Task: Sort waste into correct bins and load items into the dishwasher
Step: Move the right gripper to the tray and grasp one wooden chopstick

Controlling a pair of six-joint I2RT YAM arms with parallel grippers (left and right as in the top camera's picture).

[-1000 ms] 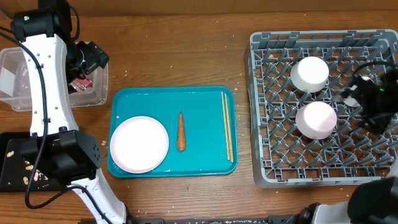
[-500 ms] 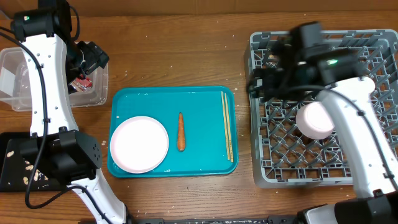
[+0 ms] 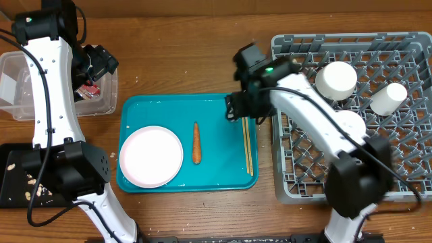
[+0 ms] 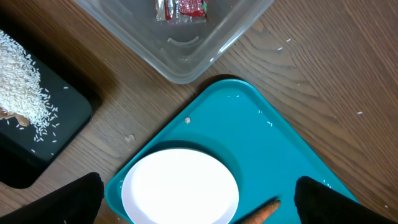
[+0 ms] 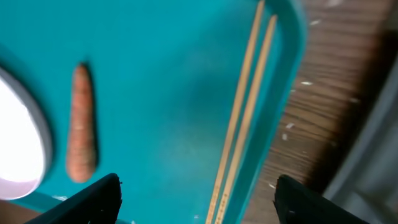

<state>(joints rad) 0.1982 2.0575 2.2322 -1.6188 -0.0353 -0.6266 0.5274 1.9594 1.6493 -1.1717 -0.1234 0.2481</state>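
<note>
The right gripper [image 5: 199,198], jaws spread and empty, hangs over the teal plastic serving tray [image 5: 168,93], above the 2 thin wooden chopsticks [image 5: 242,106]. I judge it should straddle both sticks squarely, clear of the tray's rim. The orange carrot [image 5: 81,124] lies nearby, then the white round plate [image 3: 150,156]. Farther off, the grey pegged dish rack [image 3: 297,172] holds 3 white pieces. The left gripper [image 3: 100,64] hangs wide open at the clear plastic tub [image 3: 20,81].

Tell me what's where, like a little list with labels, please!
Teal tray: white plate, carrot, chopsticks
Grey rack: white crockery
Clear tub: red wrapper
Black tray: pale scraps
Right arm: jaws open, above the chopsticks
Left arm: jaws open, near the clear tub
</note>
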